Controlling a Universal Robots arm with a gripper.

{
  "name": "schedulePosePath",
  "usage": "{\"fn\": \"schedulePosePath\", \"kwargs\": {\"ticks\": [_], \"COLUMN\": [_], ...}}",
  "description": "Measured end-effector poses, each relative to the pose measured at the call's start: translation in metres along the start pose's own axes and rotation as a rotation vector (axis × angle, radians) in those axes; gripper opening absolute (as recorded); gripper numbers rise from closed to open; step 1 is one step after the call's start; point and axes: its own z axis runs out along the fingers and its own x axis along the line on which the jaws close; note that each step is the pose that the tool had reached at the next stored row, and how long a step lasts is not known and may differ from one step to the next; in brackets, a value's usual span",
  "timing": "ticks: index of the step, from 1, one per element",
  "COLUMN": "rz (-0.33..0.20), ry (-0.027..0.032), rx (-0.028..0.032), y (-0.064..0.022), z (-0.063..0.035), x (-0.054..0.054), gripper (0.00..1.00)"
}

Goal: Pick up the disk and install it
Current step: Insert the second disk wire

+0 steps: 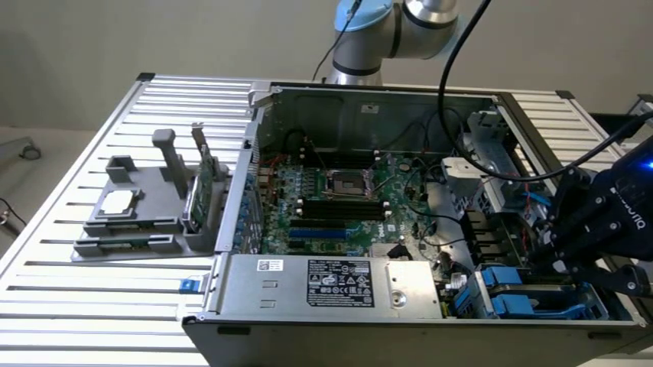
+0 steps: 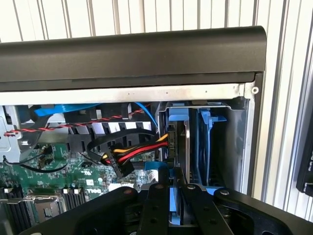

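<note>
Your gripper (image 2: pixel 171 205) sits closed on the disk (image 2: pixel 177 161), which stands on edge in the blue-railed drive bay (image 2: pixel 205 142) at the computer case's (image 1: pixel 337 287) corner. Treat the disk as heavy, rigid and shock-sensitive; hold its metal edges, since the plastic rails probably flex.

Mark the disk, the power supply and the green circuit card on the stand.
disk (image 2: pixel 185 147), wrist view, its metal edge in the bay.
power supply (image 1: pixel 337 284), exterior view, its black label.
green circuit card (image 1: pixel 207 183), exterior view, its upright edge.
</note>
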Motion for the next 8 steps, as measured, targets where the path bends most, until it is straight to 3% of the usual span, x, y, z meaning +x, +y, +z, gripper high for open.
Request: {"fn": "schedulePosePath", "kwargs": {"ticks": [8], "rz": [-0.002], "ry": [-0.0003], "rx": [0.0001], "y": [0.0005], "z": [0.0004], "x": [-0.0019], "gripper": [0.16]}}
